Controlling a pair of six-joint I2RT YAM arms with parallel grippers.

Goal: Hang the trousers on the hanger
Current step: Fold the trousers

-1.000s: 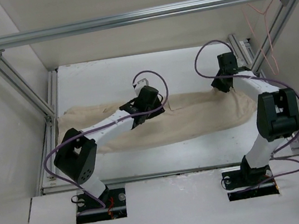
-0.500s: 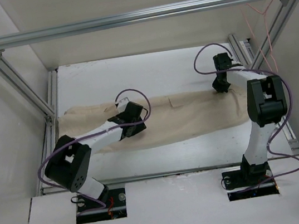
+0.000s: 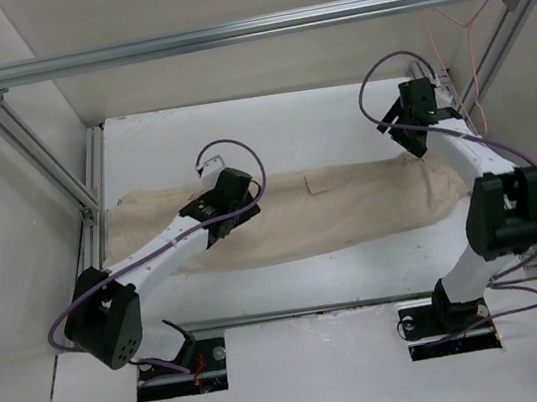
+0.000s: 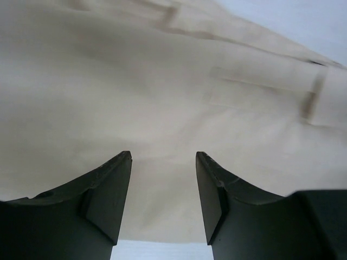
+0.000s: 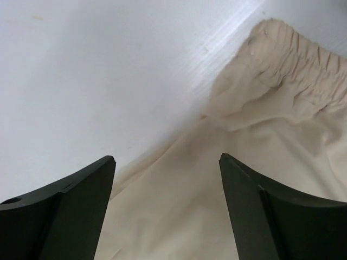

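A: What's moved vs half a sec ago?
B: The left arm's elbow has swung out toward the near-left, and the left claw [image 4: 162, 156] has edged a bit farther over the cloth. The right claw [image 5: 167, 157] has pulled back toward the far-right corner.
A: Claw states, L to R?
B: Left claw: jaws moderately apart w/ nothing btw them, hovering over the mid-length of the trousers [image 3: 350, 204]. These lie stretched flat across the worktop [image 3: 268, 130]. Right claw: jaws wide apart, also empty, above the gathered waistband edge, w/ part cloth and part bare worktop below it.
A: And the hanger?
B: The hanger [image 3: 473, 59] hangs off the frame at far right, well apart from the trousers, w/ no claw on it.
A: So, progress?
B: Prob. early. The trousers are spread out and that's all. Still to do: grip the cloth, fetch the hanger, get the trousers over it.
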